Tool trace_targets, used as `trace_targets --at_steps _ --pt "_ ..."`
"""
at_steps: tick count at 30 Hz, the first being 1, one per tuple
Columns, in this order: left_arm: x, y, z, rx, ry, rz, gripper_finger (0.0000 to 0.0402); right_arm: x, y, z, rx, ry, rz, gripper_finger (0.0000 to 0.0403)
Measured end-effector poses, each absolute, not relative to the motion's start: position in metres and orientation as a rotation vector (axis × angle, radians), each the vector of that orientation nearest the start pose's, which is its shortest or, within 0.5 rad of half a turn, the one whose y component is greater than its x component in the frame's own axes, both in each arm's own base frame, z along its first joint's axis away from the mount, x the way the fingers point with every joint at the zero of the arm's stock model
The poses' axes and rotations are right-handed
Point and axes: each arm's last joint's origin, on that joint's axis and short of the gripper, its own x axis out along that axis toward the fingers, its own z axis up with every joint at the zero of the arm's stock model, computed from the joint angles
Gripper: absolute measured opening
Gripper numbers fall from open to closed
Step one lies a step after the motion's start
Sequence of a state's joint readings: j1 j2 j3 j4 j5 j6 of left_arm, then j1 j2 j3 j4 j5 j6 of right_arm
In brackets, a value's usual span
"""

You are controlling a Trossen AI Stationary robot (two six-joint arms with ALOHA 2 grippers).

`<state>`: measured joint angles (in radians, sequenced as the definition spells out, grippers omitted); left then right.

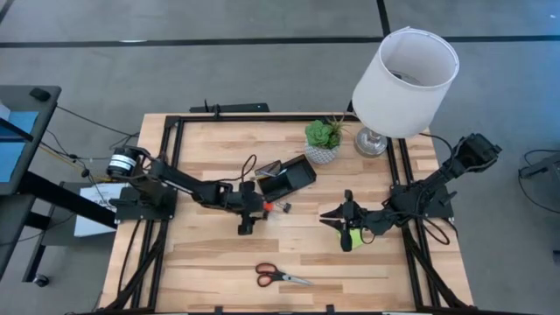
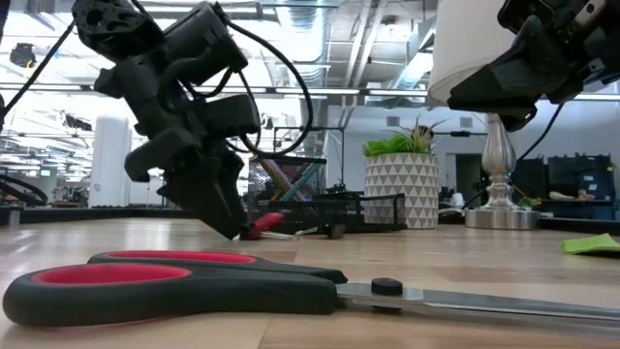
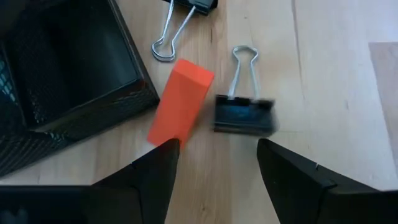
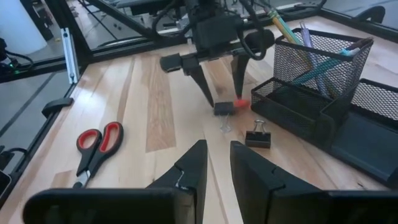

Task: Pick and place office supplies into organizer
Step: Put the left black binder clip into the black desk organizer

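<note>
My left gripper [image 1: 265, 208] [image 3: 217, 149] points down at the table, open, just in front of the black mesh organizer [image 1: 287, 178] [image 3: 62, 81]. A black binder clip [image 3: 244, 115] [image 4: 224, 109] lies between its fingers. A small orange block [image 3: 180, 102] [image 4: 241, 104] lies by one fingertip. Pens [image 4: 305, 56] stand in the organizer's cup. My right gripper [image 1: 343, 219] [image 4: 216, 149] hovers raised at the table's right, open by a narrow gap, over the lime-green sticky pad [image 1: 353, 238] [image 2: 591, 244], which lies flat. The red-handled scissors [image 1: 278, 276] [image 2: 174, 286] lie near the near edge.
A second binder clip [image 4: 257, 137] lies on the wood near the organizer, beyond the orange block. The white lamp [image 1: 404, 79] and potted plant [image 1: 323, 140] stand at the far right. Bare wood stretches along the near left.
</note>
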<state>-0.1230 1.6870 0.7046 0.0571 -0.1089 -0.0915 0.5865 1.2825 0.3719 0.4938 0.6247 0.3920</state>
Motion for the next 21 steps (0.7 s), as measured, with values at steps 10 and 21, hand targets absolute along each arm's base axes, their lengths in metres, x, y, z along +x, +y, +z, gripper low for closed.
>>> trace_targets --at_steps 10,21 --pt "0.294 -0.051 0.115 -0.078 0.893 0.04 0.022 0.197 0.11 0.161 0.137 0.347 -0.108 0.0065" --pt "0.294 -0.075 0.116 -0.083 0.815 0.069 0.022 0.197 0.11 0.161 0.138 0.346 -0.108 0.0065"
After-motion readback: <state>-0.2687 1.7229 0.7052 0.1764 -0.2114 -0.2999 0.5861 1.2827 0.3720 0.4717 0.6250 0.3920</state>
